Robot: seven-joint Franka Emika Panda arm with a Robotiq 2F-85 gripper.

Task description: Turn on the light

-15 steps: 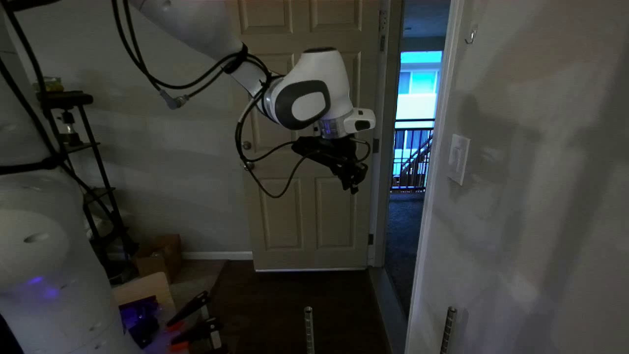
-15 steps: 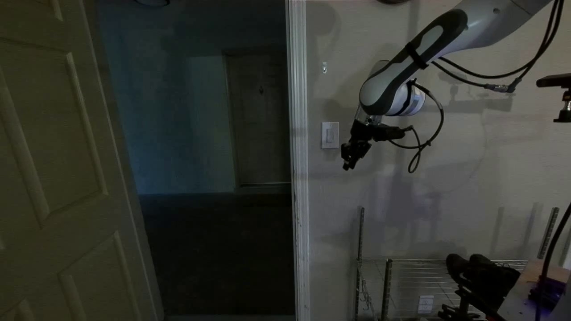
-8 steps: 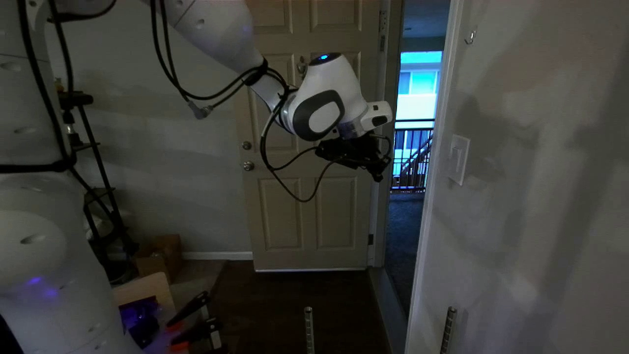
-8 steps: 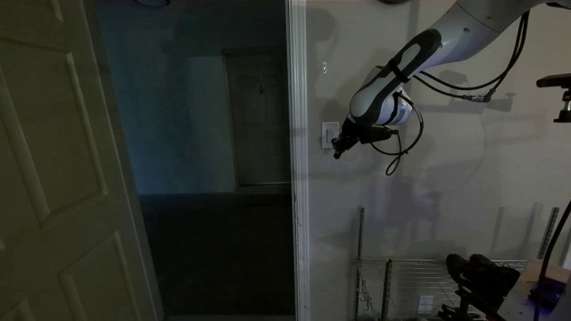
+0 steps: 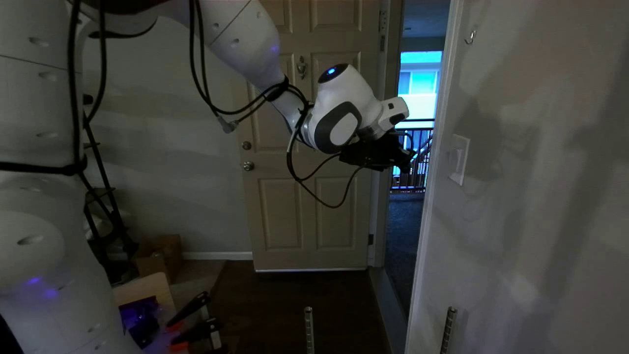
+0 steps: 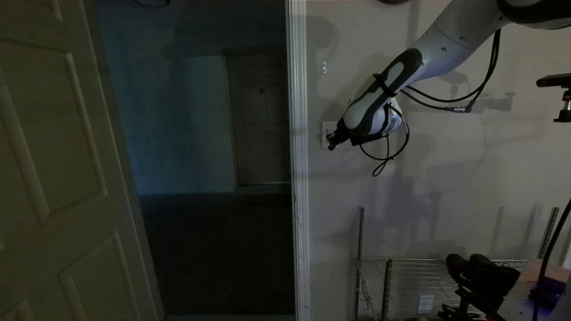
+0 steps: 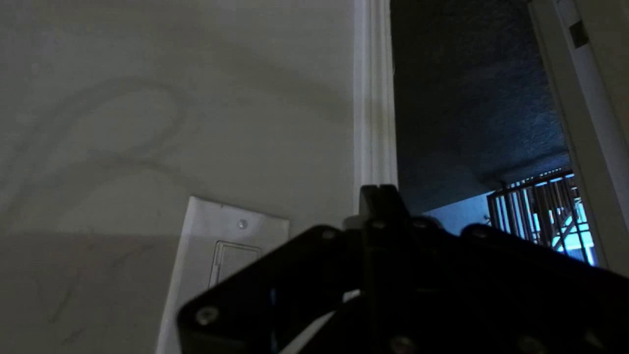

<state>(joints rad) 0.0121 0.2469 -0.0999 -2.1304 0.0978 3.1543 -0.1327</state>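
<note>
The light itself is out of view. Its switch is a pale upright wall plate (image 5: 458,160) beside the door frame, seen in both exterior views (image 6: 326,128). In the wrist view the plate (image 7: 189,275) is at the lower left, with its paddle (image 7: 238,258) partly hidden behind the gripper's linkage. My black gripper (image 7: 378,189) is shut and empty, fingertips together, against the white door trim in the picture. In an exterior view the gripper (image 5: 407,168) is left of the plate with a gap between them. In an exterior view the gripper (image 6: 331,146) overlaps the plate's lower right.
White door trim (image 6: 299,178) runs up beside the plate. An open doorway and a cream panelled door (image 5: 309,211) stand beyond. A small hook (image 5: 471,37) is on the wall above the plate. A wire shelf (image 6: 415,263) with upright posts is below.
The arm has reached forward toward the wall and plate. The gripper has moved right and slightly up in an exterior view, and tilted closer to level. It now overlaps the plate in an exterior view.
</note>
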